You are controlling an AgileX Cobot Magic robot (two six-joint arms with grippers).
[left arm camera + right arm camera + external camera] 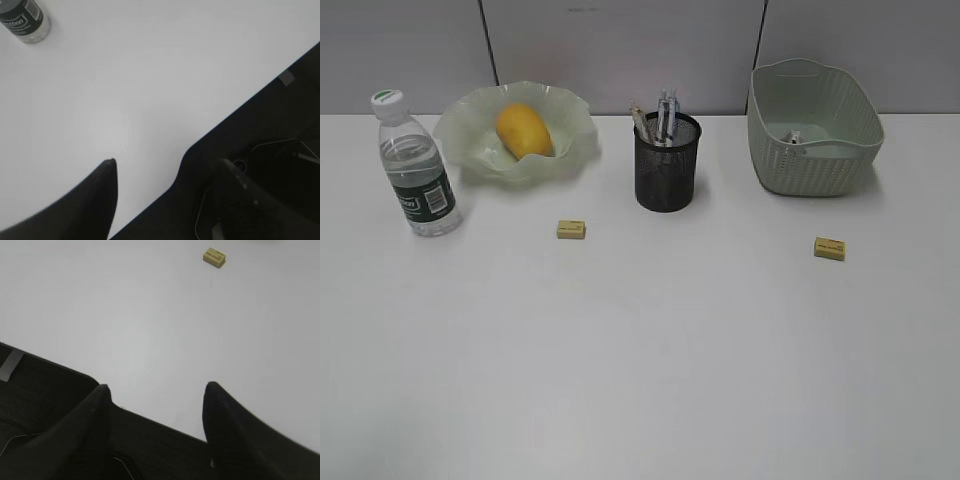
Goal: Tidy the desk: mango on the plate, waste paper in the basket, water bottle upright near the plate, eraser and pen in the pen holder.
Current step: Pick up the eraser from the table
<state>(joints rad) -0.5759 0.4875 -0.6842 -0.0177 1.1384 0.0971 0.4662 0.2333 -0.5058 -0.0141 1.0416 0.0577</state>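
Note:
The mango lies in the wavy green plate. The water bottle stands upright left of the plate; its base shows in the left wrist view. The pen holder holds pens. The basket holds a small grey wad, the waste paper. Two yellow erasers lie on the desk: one left of the holder, one below the basket, also in the right wrist view. My left gripper and right gripper are open and empty at the desk's front edge.
A grey partition wall runs behind the desk. Dark floor and robot base show past the front edge in both wrist views. Neither arm shows in the exterior view.

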